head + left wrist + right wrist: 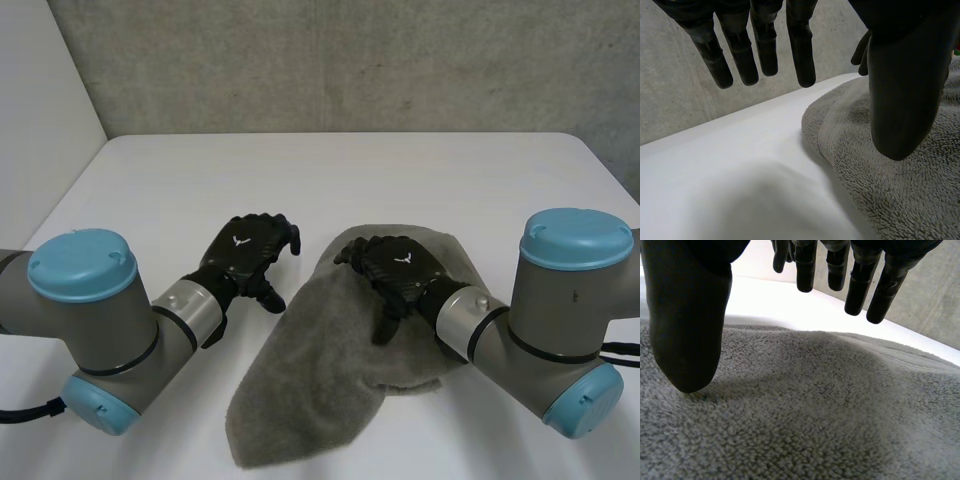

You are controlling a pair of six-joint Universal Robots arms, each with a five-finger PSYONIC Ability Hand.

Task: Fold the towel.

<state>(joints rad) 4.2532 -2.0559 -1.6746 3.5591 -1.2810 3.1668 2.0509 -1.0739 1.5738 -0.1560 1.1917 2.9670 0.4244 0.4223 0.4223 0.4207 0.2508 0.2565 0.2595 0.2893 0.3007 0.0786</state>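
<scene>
A grey towel (320,385) lies bunched on the white table (330,175), a long flap of it reaching toward the front edge. My right hand (395,268) hovers over the towel's far part, fingers straight and apart, holding nothing. In the right wrist view the towel (805,410) spreads under the palm, with the thumb (687,325) just above the cloth. My left hand (245,250) is over bare table beside the towel's left edge, open and empty. In the left wrist view the towel's thick edge (840,135) lies beside my left thumb (905,90).
A concrete wall (340,60) rises behind the table's far edge. Bare table (160,200) stretches left of and beyond the towel. The grey arms with light-blue caps (80,265) (578,238) flank the towel at the front.
</scene>
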